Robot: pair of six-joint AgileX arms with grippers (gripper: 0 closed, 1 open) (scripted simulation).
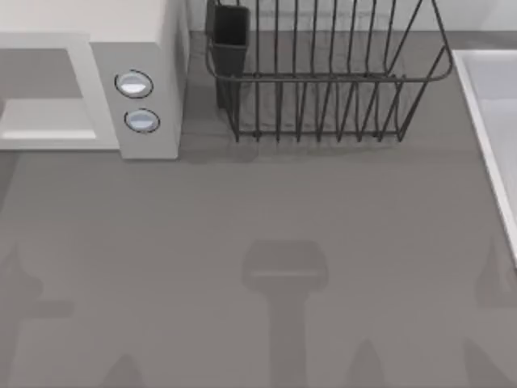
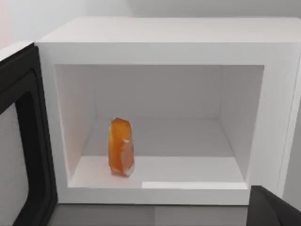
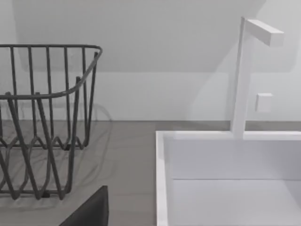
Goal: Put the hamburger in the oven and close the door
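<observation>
From my left wrist view I see the hamburger point(image 2: 122, 147) standing on edge on the floor of the oven point(image 2: 162, 44), near the cavity's front lip, with the door point(image 2: 21, 136) swung open beside it. I cannot tell how either arm's fingers stand. Right of the oven sits a wire rack point(image 1: 323, 77), then a white sink point(image 3: 225, 179).

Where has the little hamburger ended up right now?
In the left wrist view, the hamburger stands on edge on the floor of the oven cavity, nearer the side where the open door hangs.
</observation>
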